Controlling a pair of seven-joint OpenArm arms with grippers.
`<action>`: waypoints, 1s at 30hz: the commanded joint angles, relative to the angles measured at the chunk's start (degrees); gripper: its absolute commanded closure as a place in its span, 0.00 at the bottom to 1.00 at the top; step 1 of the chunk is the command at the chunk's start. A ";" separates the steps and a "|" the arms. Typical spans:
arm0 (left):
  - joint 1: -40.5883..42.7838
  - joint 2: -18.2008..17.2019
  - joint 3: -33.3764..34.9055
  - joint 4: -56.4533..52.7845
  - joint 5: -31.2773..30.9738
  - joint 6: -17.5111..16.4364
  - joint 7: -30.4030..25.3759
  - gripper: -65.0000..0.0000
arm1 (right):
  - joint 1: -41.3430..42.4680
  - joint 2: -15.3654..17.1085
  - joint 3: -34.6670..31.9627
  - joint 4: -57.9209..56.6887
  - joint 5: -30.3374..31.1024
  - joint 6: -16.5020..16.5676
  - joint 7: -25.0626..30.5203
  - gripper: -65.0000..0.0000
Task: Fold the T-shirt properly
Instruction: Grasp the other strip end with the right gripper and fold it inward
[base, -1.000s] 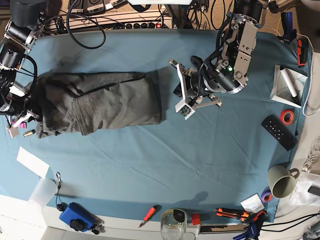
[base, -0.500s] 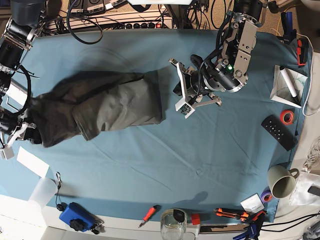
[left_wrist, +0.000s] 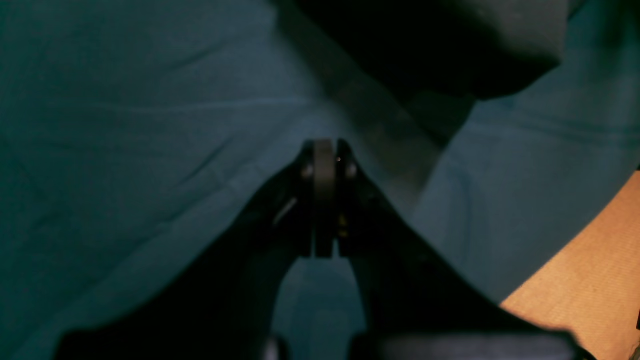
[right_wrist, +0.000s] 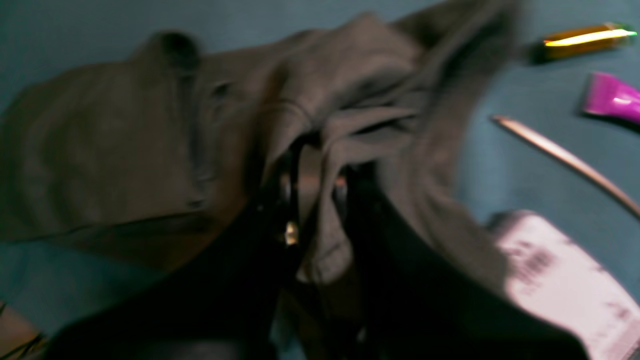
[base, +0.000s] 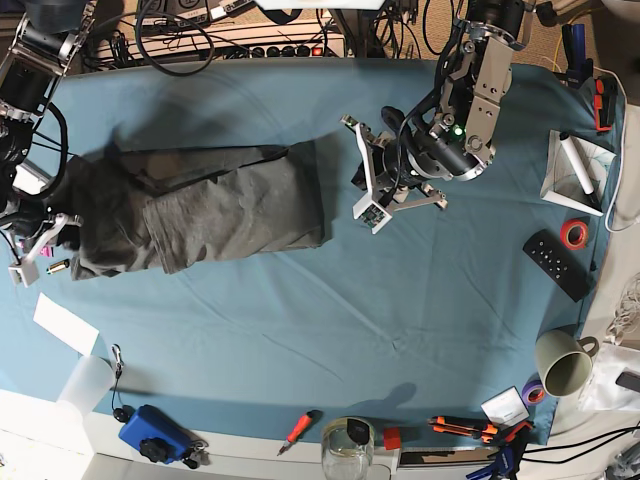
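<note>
1. Two arms are at work here. Your right gripper (right_wrist: 315, 200) has its jaws pinched together on a bunch of the T-shirt (base: 200, 205), at the shirt's far end from the left gripper (base: 372, 205).
2. Your left gripper hangs over bare tablecloth (base: 300, 320), just beside the shirt's straight edge but not touching it. In the left wrist view its fingers (left_wrist: 324, 170) are pressed flat together with nothing between them.
3. The shirt lies as a long, rumpled band on the tablecloth, stretching from the right gripper toward the left one. One layer is doubled over another, and a seam or hem runs across it in the right wrist view.
4. Judge the cloth as soft, light and limp. It will sag and drag wherever it is not supported, and a single pinch will gather it into a bunch, as the right wrist view shows.
5. Take hold at hems and corners, where the doubled, stitched edge gives the fingers something firmer, and grip both layers so the fold does not slip apart.
6. Beside the right gripper lie small items: a purple piece (right_wrist: 612, 97), a yellow-capped one (right_wrist: 582, 39) and a white card (right_wrist: 565, 280). Loose cloth swept sideways there could catch them.
7. Cotton on cotton probably drags, so lift before you carry.
</note>
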 joint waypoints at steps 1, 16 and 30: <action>-0.81 0.04 -0.11 1.09 -0.66 -0.02 -1.05 1.00 | 1.27 1.60 0.46 0.96 -0.46 -0.09 1.84 1.00; -0.79 0.04 -0.11 1.09 -0.63 -0.02 -1.03 1.00 | 1.25 1.64 0.46 0.96 -9.62 -2.16 2.16 0.66; -0.79 0.04 -0.11 1.09 -0.63 -0.04 -1.03 1.00 | 1.42 1.62 0.46 -1.36 -21.99 -6.75 15.63 0.65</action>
